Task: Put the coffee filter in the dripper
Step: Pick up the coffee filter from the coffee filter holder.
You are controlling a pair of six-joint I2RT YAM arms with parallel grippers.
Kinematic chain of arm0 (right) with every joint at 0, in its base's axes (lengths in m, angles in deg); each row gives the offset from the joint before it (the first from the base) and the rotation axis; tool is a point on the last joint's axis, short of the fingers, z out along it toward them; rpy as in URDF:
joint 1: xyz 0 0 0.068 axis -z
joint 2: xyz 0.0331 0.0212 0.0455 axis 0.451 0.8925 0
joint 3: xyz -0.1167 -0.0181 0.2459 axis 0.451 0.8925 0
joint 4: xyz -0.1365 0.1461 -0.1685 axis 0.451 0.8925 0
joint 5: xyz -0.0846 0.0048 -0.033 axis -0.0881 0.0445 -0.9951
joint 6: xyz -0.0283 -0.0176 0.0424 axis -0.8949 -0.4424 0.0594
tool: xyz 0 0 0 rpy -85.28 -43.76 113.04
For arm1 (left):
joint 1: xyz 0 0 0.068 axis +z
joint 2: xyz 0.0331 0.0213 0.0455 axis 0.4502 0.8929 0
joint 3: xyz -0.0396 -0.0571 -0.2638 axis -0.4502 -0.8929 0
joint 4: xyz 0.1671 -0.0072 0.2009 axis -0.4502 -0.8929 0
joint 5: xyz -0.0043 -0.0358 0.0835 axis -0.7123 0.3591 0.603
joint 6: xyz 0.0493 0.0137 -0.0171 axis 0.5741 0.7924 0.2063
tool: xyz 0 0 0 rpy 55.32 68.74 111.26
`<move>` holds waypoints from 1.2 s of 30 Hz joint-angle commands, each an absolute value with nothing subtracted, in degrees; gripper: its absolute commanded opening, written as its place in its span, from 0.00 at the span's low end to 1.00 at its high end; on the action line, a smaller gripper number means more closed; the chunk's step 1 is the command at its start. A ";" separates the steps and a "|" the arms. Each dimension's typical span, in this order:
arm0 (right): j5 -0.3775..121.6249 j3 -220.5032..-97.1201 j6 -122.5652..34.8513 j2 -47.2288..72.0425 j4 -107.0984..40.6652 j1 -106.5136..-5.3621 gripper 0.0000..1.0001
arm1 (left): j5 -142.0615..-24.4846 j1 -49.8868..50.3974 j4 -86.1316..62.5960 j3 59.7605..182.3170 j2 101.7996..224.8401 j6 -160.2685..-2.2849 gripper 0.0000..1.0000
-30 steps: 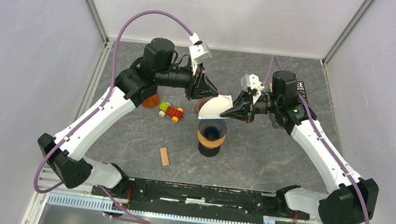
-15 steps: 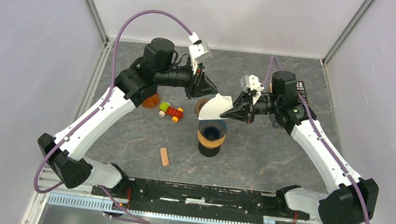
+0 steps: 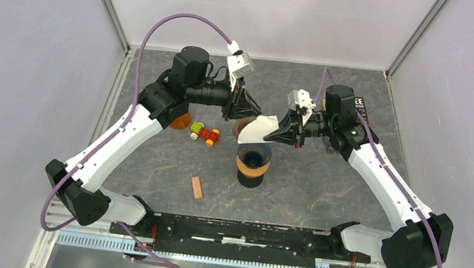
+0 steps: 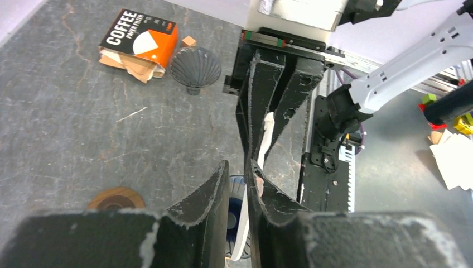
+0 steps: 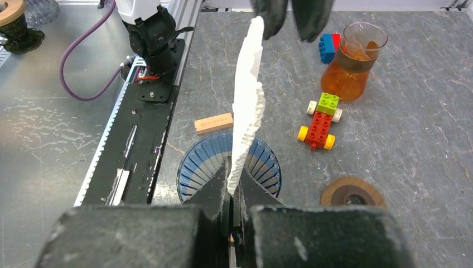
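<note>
right pincer (image 5: 231, 170) pinching coffee filter (image 5: 248, 95) above dripper (image 5: 198, 162) | left pincer (image 4: 239, 170) nearly shut | carafe (image 5: 346, 78) holds orange liquid

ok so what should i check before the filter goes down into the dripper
1. Hold: the right gripper is shut on one edge of the coffee filter: ok.
2. Second hold: the left gripper has its jaws nearly shut, and the filter's far edge lies beside them, not between: not ok.
3. Filter opened into a cone: it hangs flat: not ok.
4. The dripper is upright with its mouth facing up: ok.
5. Filter centred over the dripper: cannot tell.
6. The toy car and wood block are apart from the dripper: ok.
</note>
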State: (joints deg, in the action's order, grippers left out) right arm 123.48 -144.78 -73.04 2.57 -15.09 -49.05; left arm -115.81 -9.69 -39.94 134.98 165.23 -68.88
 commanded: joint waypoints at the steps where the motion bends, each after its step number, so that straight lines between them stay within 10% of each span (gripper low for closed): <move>1: 124.05 -147.35 -71.70 2.81 -17.00 -49.20 0.00 | -119.85 -9.59 -38.50 133.58 163.69 -70.09 0.24; 36: 122.91 -147.40 -71.48 4.17 -16.62 -49.00 0.00 | -117.81 -9.63 -39.58 131.39 162.99 -64.86 0.25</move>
